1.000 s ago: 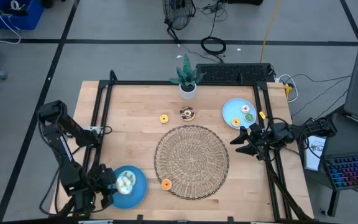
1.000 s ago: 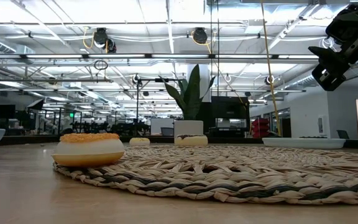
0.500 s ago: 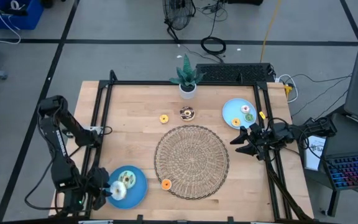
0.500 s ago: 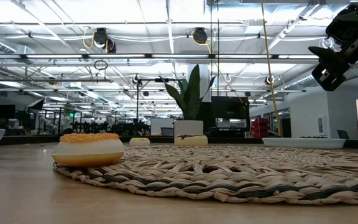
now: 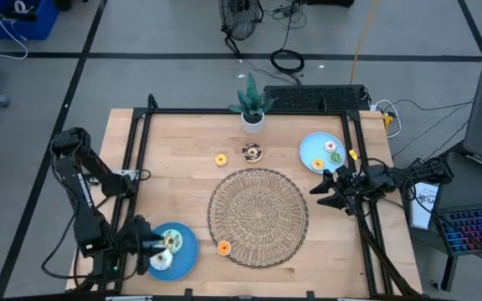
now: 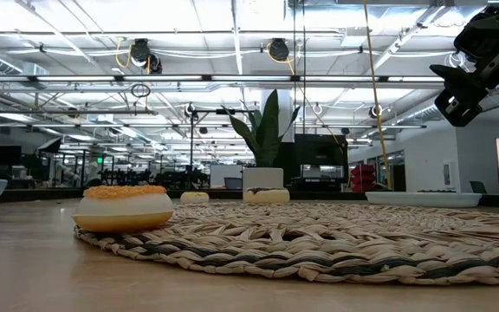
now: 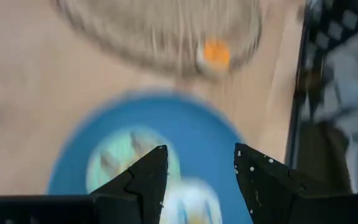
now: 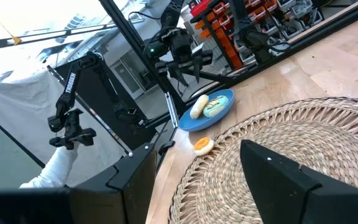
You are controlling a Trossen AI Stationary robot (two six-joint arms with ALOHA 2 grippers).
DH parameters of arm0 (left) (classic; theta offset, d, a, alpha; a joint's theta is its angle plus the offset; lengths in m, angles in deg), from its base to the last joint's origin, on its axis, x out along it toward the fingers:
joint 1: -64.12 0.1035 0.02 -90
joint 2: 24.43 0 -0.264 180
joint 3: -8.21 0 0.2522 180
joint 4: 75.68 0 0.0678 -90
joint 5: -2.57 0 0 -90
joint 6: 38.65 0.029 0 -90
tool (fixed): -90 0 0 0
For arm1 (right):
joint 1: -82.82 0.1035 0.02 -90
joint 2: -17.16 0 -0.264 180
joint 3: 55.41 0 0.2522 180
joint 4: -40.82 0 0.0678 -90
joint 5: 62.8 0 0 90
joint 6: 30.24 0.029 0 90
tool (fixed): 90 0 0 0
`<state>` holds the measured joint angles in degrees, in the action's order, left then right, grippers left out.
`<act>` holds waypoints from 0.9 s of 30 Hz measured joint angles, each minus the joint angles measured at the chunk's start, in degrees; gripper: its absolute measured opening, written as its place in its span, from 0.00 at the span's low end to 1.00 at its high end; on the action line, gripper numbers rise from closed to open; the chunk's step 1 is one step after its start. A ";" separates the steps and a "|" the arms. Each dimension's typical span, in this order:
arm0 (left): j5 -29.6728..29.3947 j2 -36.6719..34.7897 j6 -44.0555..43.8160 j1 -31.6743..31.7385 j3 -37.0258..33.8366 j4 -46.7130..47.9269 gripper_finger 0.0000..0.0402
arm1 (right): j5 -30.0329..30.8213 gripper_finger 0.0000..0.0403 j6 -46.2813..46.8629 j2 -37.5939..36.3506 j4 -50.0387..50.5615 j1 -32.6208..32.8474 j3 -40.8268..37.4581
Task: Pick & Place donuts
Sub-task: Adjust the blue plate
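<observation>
High view places the left gripper [image 5: 145,248] at the near-left blue plate [image 5: 187,251], its fingers apart with nothing between them; two donuts [image 5: 166,251], a mint one and a white one, lie on that plate just ahead of the fingertips. The step in hand appears to be the release or withdrawal after a placement, though a fresh reach cannot be excluded. The right gripper [image 5: 325,191] waits beside the far-right plate [image 5: 310,148], fingers wide and empty, with three donuts on that plate beyond them. Loose donuts remain: an orange one [image 5: 223,247] at the wicker mat's [image 5: 258,216] near edge, a yellow one [image 5: 221,159] and a brown one [image 5: 252,151] past the mat. The next move likely calls for bringing the left gripper back over the donuts on the near-left plate. Left wrist view is blurred; contact with the plate cannot be judged.
</observation>
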<state>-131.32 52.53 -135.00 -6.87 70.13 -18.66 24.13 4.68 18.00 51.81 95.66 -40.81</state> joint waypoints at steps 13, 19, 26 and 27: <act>-2.93 -0.01 12.53 12.82 0.02 -1.30 0.46 | 0.00 0.54 0.00 0.00 0.00 0.02 0.00; 9.34 0.01 27.55 20.99 0.02 -10.27 0.46 | 0.00 0.54 0.00 -0.02 0.00 0.02 0.02; 23.36 4.90 46.82 26.76 0.06 -30.32 0.46 | 0.00 0.54 0.00 -0.02 0.00 0.02 0.01; 24.78 6.01 46.42 27.29 0.09 -30.77 0.46 | 0.00 0.54 0.00 -0.02 0.00 0.02 0.02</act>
<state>-106.54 58.55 -88.57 20.41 70.22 -49.42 24.13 4.68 17.98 51.81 95.68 -40.79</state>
